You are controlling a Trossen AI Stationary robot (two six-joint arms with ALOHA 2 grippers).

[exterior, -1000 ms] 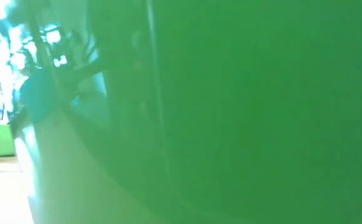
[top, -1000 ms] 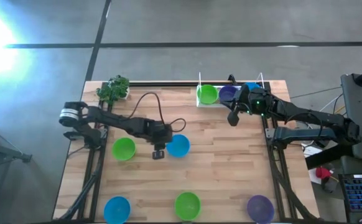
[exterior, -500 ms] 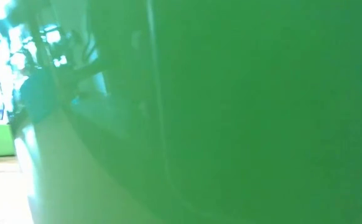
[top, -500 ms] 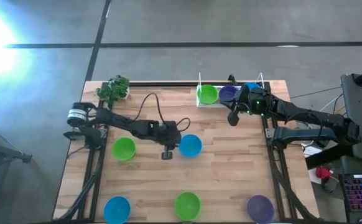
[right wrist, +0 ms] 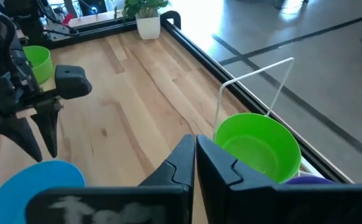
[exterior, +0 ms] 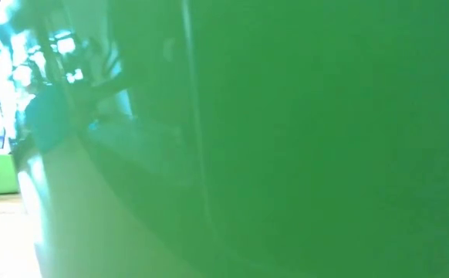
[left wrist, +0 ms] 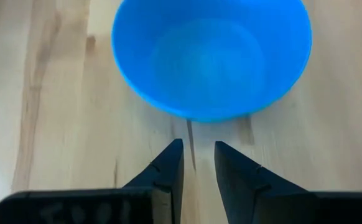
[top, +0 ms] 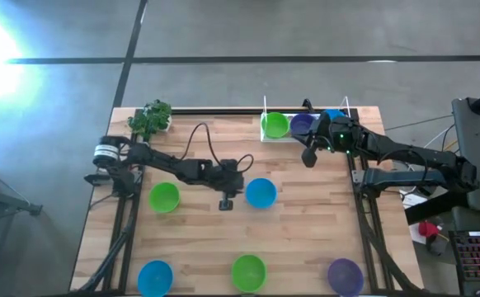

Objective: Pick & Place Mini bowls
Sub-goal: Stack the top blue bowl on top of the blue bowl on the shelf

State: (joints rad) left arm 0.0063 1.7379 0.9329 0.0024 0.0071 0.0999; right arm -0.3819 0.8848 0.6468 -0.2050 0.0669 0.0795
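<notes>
Eight mini bowls show from above, and the one I am working is the blue bowl (top: pixel 261 193) near the table's centre. It sits upright and open-mouthed on the wooden table (top: pixel 306 239), smooth, shallow and solid blue. My left gripper (top: pixel 226 202) stands at its nine o'clock, just beside it; in the left wrist view the two dark fingers (left wrist: pixel 168 168) are parted by a narrow gap, holding nothing, with the bowl's rim (left wrist: pixel 212 56) just ahead of the tips.

I judge this to be the approach before a pick: next I must slip one finger inside the rim and one outside, then close.

Outward from there: a green bowl (top: pixel 164 197) at nine o'clock, then a blue bowl (top: pixel 155 275), a green bowl (top: pixel 249 271) and a purple bowl (top: pixel 345 275) along the six o'clock edge. At one o'clock, a green bowl (top: pixel 275 124), a purple (top: pixel 302 124) and a partly hidden blue one (top: pixel 336 115) sit in a wire rack (top: pixel 265 106). My right gripper (top: pixel 308 157) waits beside it, fingers closed and empty. A toy plant (top: pixel 150 118) stands at eleven o'clock.
</notes>
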